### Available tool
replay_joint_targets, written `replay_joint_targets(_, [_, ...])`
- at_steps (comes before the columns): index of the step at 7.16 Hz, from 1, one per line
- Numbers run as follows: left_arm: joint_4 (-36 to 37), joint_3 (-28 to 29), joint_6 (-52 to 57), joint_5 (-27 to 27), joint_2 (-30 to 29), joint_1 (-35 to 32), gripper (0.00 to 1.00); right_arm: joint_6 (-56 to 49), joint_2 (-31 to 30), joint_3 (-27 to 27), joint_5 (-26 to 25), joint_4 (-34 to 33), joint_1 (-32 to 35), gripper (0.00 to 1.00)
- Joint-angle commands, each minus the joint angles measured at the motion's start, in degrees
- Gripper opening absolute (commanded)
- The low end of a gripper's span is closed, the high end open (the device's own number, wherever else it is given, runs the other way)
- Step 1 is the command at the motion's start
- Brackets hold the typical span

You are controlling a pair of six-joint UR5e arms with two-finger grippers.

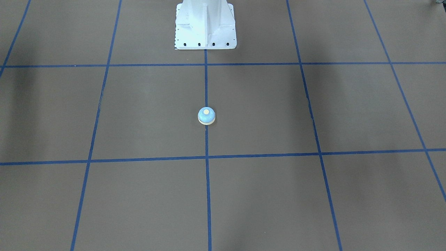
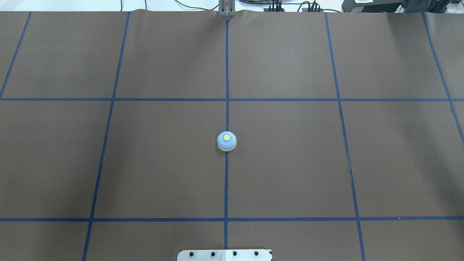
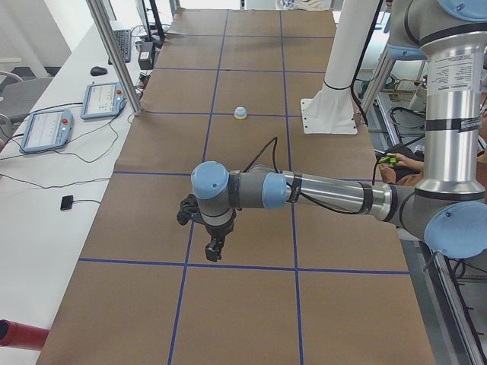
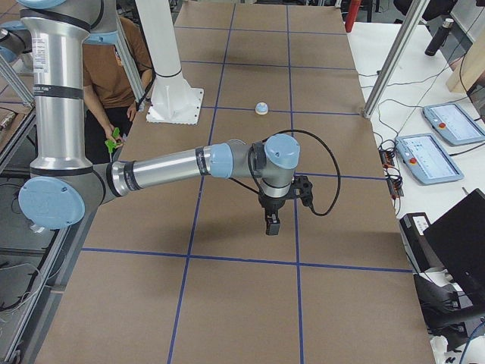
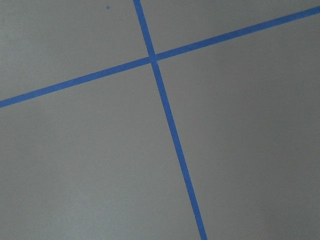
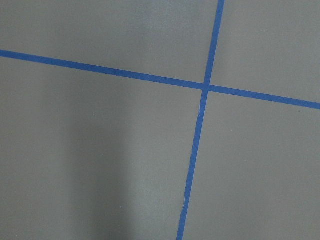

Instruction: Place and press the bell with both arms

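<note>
the bell (image 2: 226, 141) is sitting upright on the brown counter (image 2: 290, 163), right on the middle blue tape line (image 2: 227, 72), pretty much dead centre of the overhead view. its cream button faces up and it's on its own out there. the white pedestal (image 1: 205, 26) is at 12 o'clock from it in the front-facing view and at 6 o'clock in the overhead one, well apart either way.

the arms only turn up in the side views. seen from the robot's left end, the left arm (image 3: 327, 194) is stretched out high over the counter with the left tool (image 3: 214, 247) pointing down near a tape line. the bell is off at about 12 o'clock from it, well apart. from the other end it's the same deal: the right arm (image 4: 167, 171) is reached out, the right tool (image 4: 270, 225) hangs down, and the bell is at 12 o'clock, well apart.

honestly can't tell if either tool is wide or narrow from those angles. both wrist views just show counter and a tape crossing (image 5: 154, 58).
</note>
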Motion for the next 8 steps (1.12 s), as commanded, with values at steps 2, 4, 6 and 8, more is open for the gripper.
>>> replay_joint_targets(2, [-2.21, -1.72, -0.26, 3.90, 3.96, -0.01, 1.00, 0.65, -0.28, -1.09, 0.37, 0.52, -0.07, 1.00])
replay_joint_targets(4, [-2.30, 0.05, -0.08, 3.72, 4.31, -0.18, 1.00, -0.05, -0.19, -1.00, 0.11, 0.61, -0.07, 1.00])
replay_joint_targets(6, [-2.29, -0.74, -1.13, 2.84, 4.23, -0.18, 1.00, 0.47, -0.01, -1.09, 0.02, 0.61, -0.07, 1.00])
replay_joint_targets(8, [-2.38, -0.76, -13.98, 1.79, 3.36, -0.18, 1.00, 0.74, 0.34, -1.00, 0.37, 0.61, -0.07, 1.00])
